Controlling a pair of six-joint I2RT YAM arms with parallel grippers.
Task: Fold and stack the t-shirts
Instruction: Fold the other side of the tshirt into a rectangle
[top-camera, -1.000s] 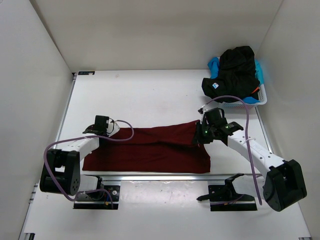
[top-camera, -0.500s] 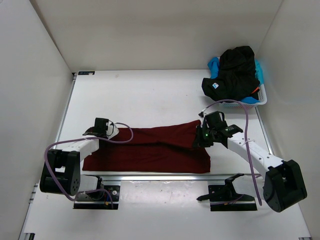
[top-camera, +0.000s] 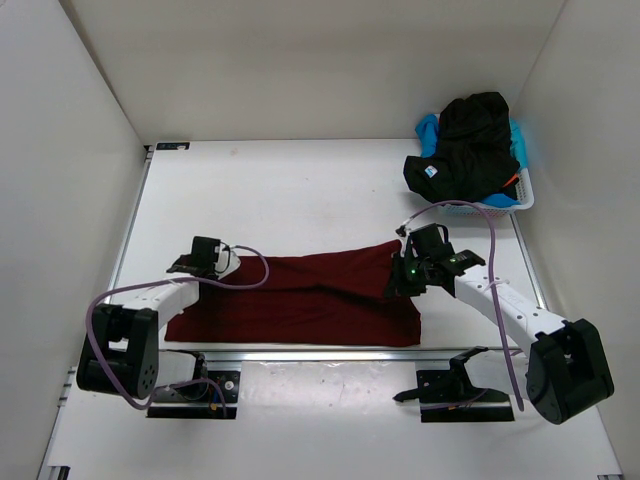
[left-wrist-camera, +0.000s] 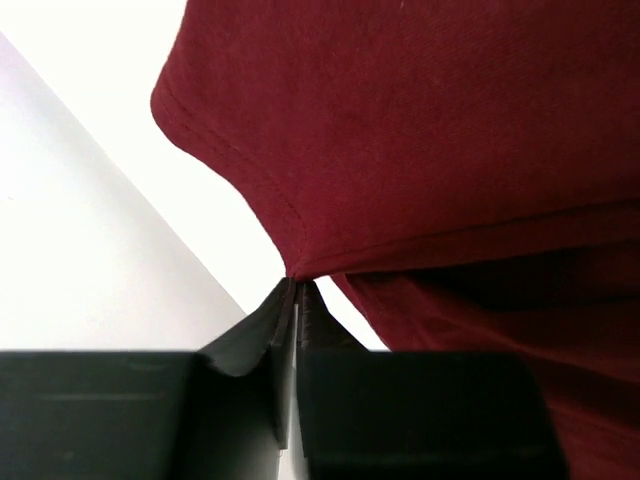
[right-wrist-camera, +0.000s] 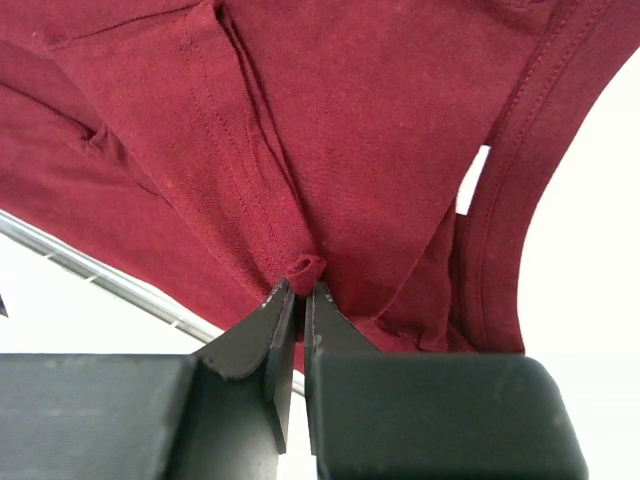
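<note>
I have the dark red t-shirt (top-camera: 300, 300) lying flat along the near edge of the table (top-camera: 300, 190), just beyond the metal rail (top-camera: 320, 352) that runs across that edge, and stretched crosswise between the two arms. The left pincer (left-wrist-camera: 294, 288) sits at the shirt's left end. In its wrist view I see the two fingers pressed together on a thin point of the stitched hem, with the cloth fanning out from that point and white table showing to the left of it. The right pincer (right-wrist-camera: 300, 283) is at the shirt's far right corner. Its fingers are closed on a small bunched nub of red fabric, and seams and folds run away from the nub, with a hemmed edge curving off to the right. From above, that right corner of the shirt rises toward the pincer, while the near edge of the cloth lies straight along the rail. A second layer of red shows under the top one in both wrist views. Well apart from all this, at the far right corner of the table, the white basket (top-camera: 524, 197) holds a heaped black t-shirt (top-camera: 470, 140) with a light blue t-shirt (top-camera: 428, 130) poking out on its left side and a sliver of an orange t-shirt (top-camera: 513, 180) near the rim.
</note>
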